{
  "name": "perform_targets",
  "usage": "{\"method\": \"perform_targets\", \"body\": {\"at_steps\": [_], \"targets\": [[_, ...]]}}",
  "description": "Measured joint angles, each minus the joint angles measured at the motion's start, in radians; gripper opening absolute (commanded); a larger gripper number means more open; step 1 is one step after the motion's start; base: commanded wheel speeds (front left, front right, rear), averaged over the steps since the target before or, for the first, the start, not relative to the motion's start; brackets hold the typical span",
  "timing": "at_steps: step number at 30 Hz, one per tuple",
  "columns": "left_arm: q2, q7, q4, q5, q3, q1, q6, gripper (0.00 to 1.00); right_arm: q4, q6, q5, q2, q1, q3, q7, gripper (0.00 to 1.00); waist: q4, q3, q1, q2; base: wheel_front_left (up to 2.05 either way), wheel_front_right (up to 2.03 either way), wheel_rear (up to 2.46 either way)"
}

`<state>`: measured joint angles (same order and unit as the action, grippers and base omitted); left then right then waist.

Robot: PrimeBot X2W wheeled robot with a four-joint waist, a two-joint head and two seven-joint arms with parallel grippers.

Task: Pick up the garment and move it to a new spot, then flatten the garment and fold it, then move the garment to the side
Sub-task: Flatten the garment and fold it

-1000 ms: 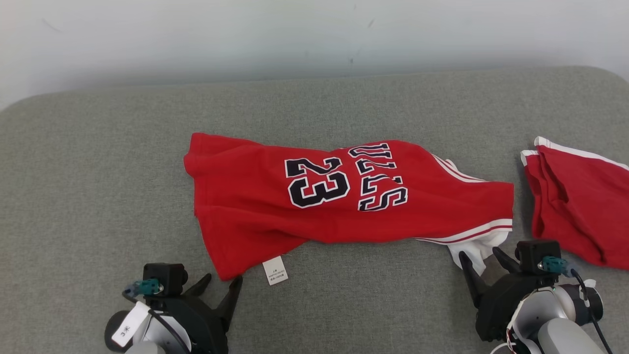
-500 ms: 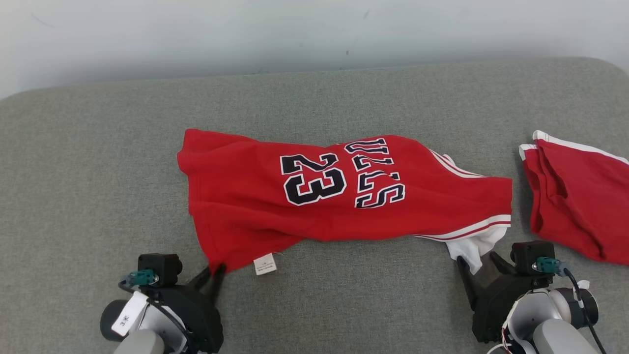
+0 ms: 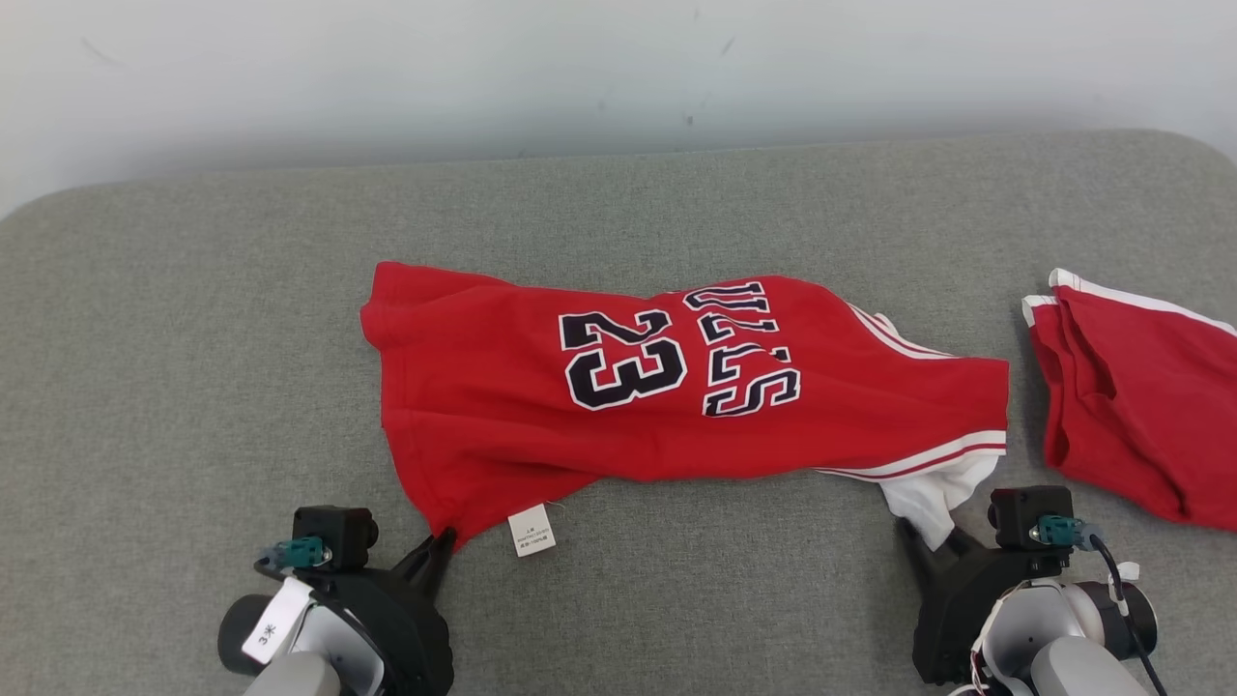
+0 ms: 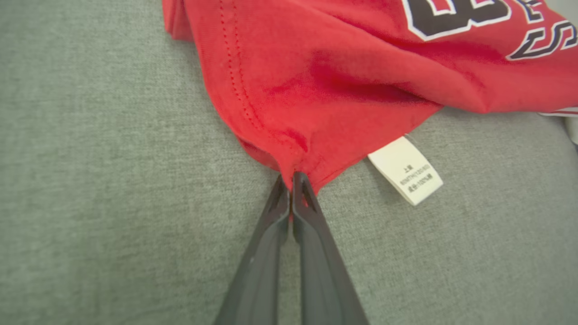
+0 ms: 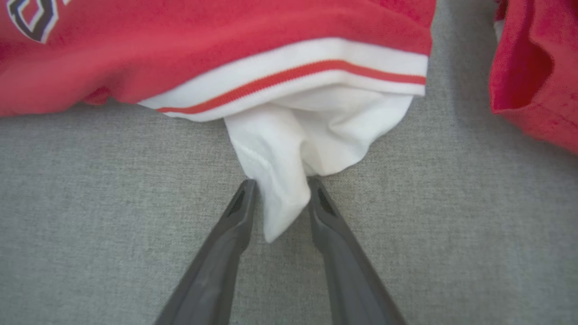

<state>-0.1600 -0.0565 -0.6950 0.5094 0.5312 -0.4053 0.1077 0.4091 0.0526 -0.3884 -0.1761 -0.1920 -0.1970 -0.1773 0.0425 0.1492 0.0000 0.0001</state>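
The left hand (image 4: 291, 177) has just pinched shut on the red jersey's (image 3: 503, 425) hem corner. The right hand (image 5: 280, 183) straddles its white end (image 5: 311, 135) (fingers apart). The jersey lies mid-surface (image 3: 193, 338), nearly ready to lift.

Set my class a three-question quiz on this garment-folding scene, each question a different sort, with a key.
1. True or false: the left gripper is shut on a corner of the red jersey.
2. What lies between the open fingers of the right gripper? A a blue towel; B the jersey's white fabric tip; C nothing.
3. Fill in: the number printed on the jersey is ___.
Key: 1 true; 2 B; 3 23.
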Motion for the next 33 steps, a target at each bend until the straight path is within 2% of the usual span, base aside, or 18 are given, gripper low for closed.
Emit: {"method": "perform_targets", "body": {"at_steps": [1, 2, 4, 12, 17, 28, 33], "targets": [[0.000, 0.002, -0.004, 0.000, 0.002, -0.003, 0.005, 0.00, 0.003, 0.000, -0.002, 0.001, 0.000, 0.000, 0.000, 0.29, 0.001, -0.001, 0.0000, 0.0000, 0.00, 0.00, 0.00], [0.000, 0.004, -0.008, 0.000, 0.003, -0.007, 0.007, 0.00, 0.006, 0.000, -0.006, 0.002, 0.000, 0.000, 0.000, 0.24, 0.001, -0.001, 0.0000, 0.0000, 0.00, 0.00, 0.00], [0.001, 0.006, -0.016, 0.000, 0.006, -0.011, 0.007, 0.01, 0.009, 0.000, -0.012, 0.002, 0.000, 0.001, -0.006, 0.01, 0.002, -0.002, 0.0000, 0.0000, 0.00, 0.00, 0.00], [0.007, 0.041, -0.053, 0.000, 0.009, -0.014, 0.008, 0.00, 0.007, 0.000, -0.012, 0.000, 0.002, 0.014, 0.012, 0.00, 0.000, -0.025, 0.0000, 0.0000, 0.00, 0.00, 0.00], [-0.005, 0.068, -0.057, 0.000, 0.003, -0.014, 0.008, 0.00, -0.039, 0.001, -0.029, -0.009, 0.008, 0.052, 0.049, 0.00, 0.000, -0.051, 0.0000, -0.0001, 0.00, 0.00, 0.00], [-0.043, 0.133, 0.027, 0.013, -0.028, 0.004, 0.016, 0.00, -0.207, 0.000, -0.083, -0.027, 0.082, 0.126, 0.123, 0.00, 0.008, -0.129, 0.0000, -0.0001, 0.00, 0.00, 0.00], [-0.057, 0.165, 0.111, 0.050, -0.063, 0.107, 0.016, 0.00, -0.329, -0.009, -0.130, -0.020, 0.156, 0.160, 0.144, 0.00, 0.010, -0.166, -0.0001, -0.0001, 0.00, 0.00, 0.00]]}}
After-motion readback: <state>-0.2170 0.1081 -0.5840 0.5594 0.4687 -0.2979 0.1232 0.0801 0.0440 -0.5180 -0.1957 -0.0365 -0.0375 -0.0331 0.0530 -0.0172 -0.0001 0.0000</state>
